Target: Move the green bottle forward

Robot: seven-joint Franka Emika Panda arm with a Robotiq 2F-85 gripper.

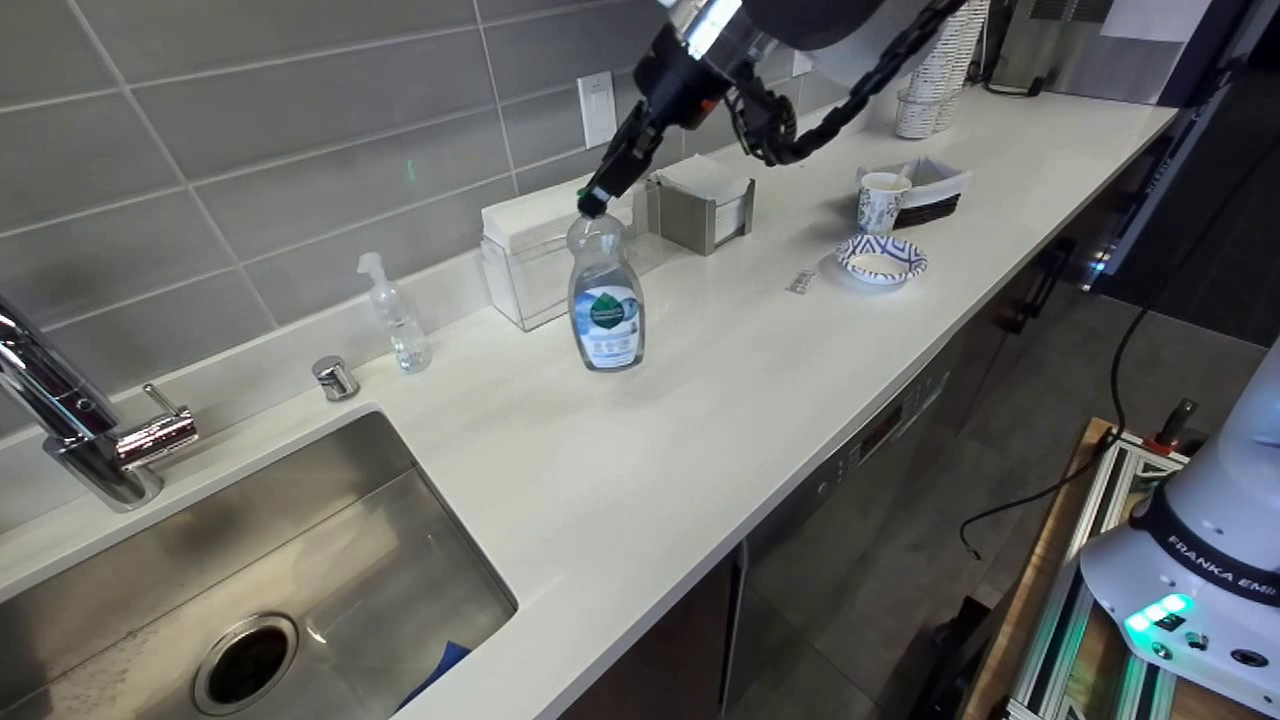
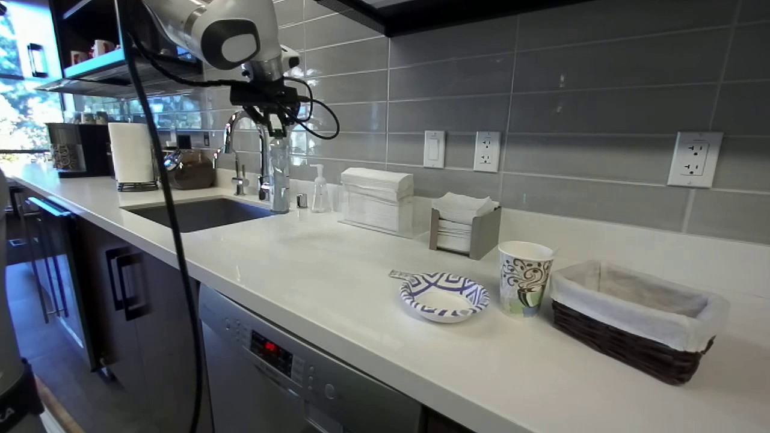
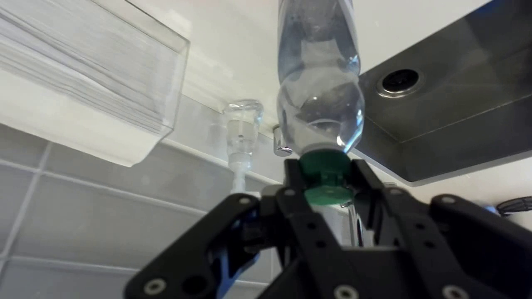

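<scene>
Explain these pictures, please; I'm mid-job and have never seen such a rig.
The machine is a robot arm with a two-fingered claw. The exterior views come from two cameras standing apart from it; the wrist view comes from a camera mounted on it. The claw clasps the green cap of a clear bottle; I can't tell whether that touches the counter. On the counter stand a pump bottle, towel box, napkin holder, patterned bowl, paper cup and lined basket.
</scene>
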